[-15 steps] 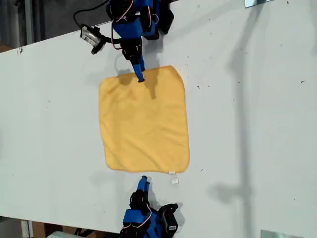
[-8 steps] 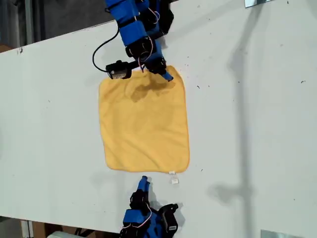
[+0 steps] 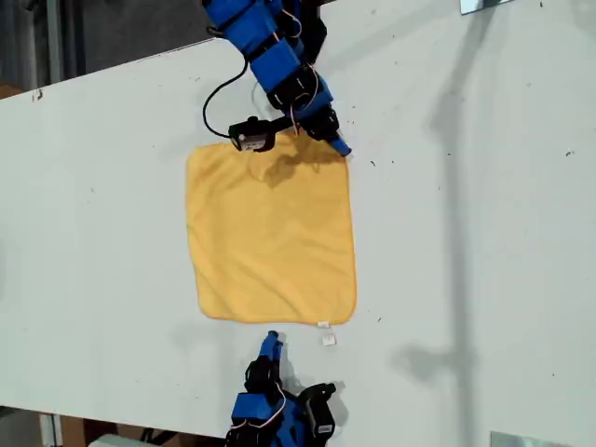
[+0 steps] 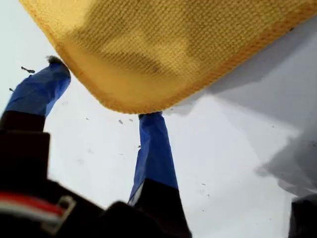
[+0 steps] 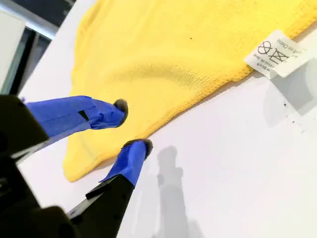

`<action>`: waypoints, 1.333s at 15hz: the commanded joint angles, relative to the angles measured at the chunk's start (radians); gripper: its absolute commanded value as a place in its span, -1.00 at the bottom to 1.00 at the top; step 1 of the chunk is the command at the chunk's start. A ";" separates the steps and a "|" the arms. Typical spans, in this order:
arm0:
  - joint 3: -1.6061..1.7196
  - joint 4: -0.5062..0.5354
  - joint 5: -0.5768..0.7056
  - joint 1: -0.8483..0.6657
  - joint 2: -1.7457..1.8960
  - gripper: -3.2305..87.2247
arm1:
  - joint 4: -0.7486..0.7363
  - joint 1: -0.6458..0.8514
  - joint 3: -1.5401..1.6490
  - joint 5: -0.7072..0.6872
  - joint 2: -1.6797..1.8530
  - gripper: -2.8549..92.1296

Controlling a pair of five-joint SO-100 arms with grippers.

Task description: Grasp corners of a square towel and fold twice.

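First gripper (image 4: 104,87), blue jaws apart, now hovering at the far corner (image 3: 337,140) on the exterior view's right, having swung there from mid-edge within 1 second; grasp looks imminent, 0 folds made. Second gripper (image 5: 132,125), jaws slightly apart, waiting beside the near hem. Soft yellow-orange square microfibre towel (image 3: 270,228) flat on the white table (image 3: 466,233). Contact with the corner hard to judge.

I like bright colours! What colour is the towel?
Yellow-orange; the towel shows best in the exterior view.
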 commanded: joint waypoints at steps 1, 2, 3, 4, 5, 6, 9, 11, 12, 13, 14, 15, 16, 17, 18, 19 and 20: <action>0.008 -0.006 -0.018 0.021 0.006 -0.68 | -0.035 0.006 -0.049 -0.003 -0.040 -0.29; 0.008 -0.006 -0.018 0.025 0.006 -0.69 | -0.035 0.023 -0.057 -0.017 -0.049 -0.29; 0.008 -0.006 -0.020 0.026 0.006 -0.69 | -0.029 0.044 -0.057 -0.034 -0.046 -0.29; 0.008 -0.005 -0.021 0.028 0.006 -0.69 | -0.025 0.066 -0.057 -0.054 -0.040 -0.29; 0.008 -0.005 -0.023 0.028 0.006 -0.69 | -0.018 0.087 -0.060 -0.075 -0.028 -0.31; 0.008 -0.005 -0.025 0.028 0.006 -0.69 | 0.000 0.109 -0.061 -0.089 -0.012 -0.36; 0.008 -0.005 -0.023 0.029 0.006 -0.69 | 0.003 0.133 -0.058 -0.100 -0.015 -0.94; -0.005 -0.026 0.002 0.078 0.006 -0.69 | -0.005 0.110 -0.060 -0.091 -0.018 -0.94; -0.015 -0.012 -0.023 0.118 0.000 -0.69 | -0.006 0.109 -0.060 -0.089 -0.015 -0.94; -0.035 0.023 -0.072 0.158 -0.018 -0.71 | -0.008 0.117 -0.061 -0.094 -0.014 -0.94; -0.061 0.023 -0.114 0.224 -0.037 -0.73 | -0.014 0.126 -0.061 -0.100 -0.014 -0.94; -0.094 -0.038 -0.153 0.288 -0.106 -0.75 | -0.021 0.133 -0.060 -0.106 -0.018 -0.94; -0.133 -0.193 -0.179 0.345 -0.310 -0.74 | -0.026 0.137 -0.058 -0.109 -0.021 -0.94; -0.270 -0.347 -0.219 0.410 -0.710 -0.70 | -0.031 0.133 -0.058 -0.112 -0.025 -0.94; -0.571 -0.350 -0.221 0.468 -1.184 -0.66 | -0.034 0.127 -0.057 -0.112 -0.025 -0.94; -0.888 -0.291 -0.173 0.492 -1.549 -0.61 | -0.034 0.121 -0.057 -0.110 -0.026 -0.94; -1.120 -0.238 -0.141 0.499 -1.784 -0.58 | -0.038 0.109 -0.052 -0.101 -0.026 -0.94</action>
